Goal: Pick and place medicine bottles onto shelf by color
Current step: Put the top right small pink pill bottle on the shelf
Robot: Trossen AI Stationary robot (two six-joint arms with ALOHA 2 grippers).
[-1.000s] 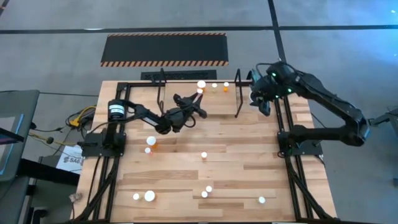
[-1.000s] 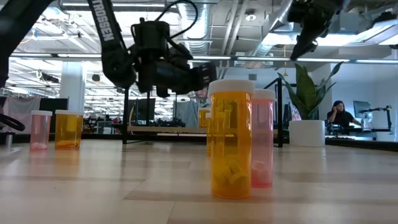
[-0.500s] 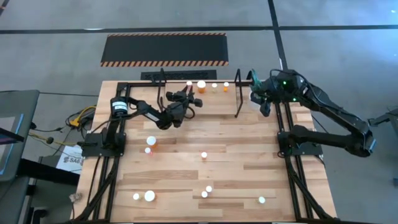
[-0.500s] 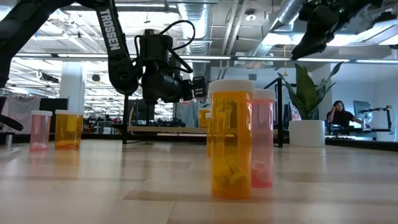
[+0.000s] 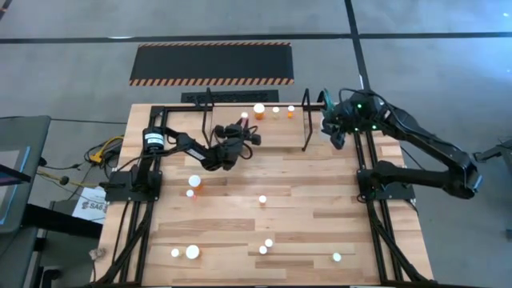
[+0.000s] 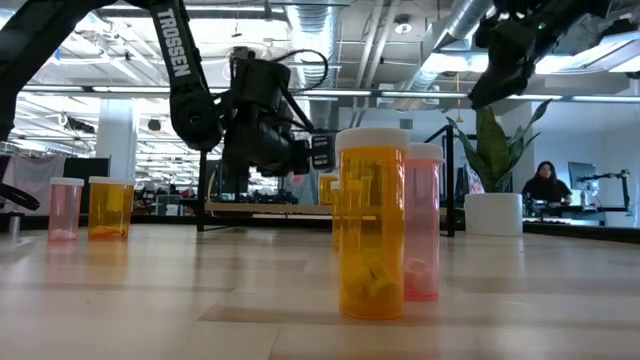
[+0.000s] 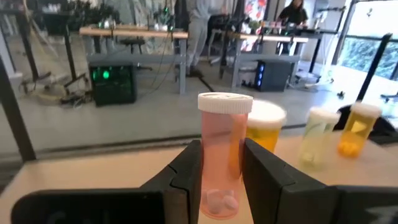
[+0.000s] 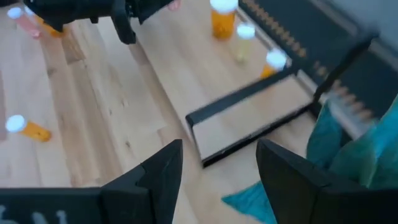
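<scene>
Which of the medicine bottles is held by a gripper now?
The pinkish bottle with a white cap, clamped upright in the left gripper at the shelf; the others stand free.

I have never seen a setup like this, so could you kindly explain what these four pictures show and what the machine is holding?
Two dark robot arms work at a wooden table. One picture looks straight down, one sits at table height, and two come from cameras on the arms' wrists. The left gripper is shut on a pinkish bottle at the shelf, where three other bottles stand. More bottles are scattered over the table. The right gripper is open and empty, hovering by the shelf's right end near a plant.
</scene>
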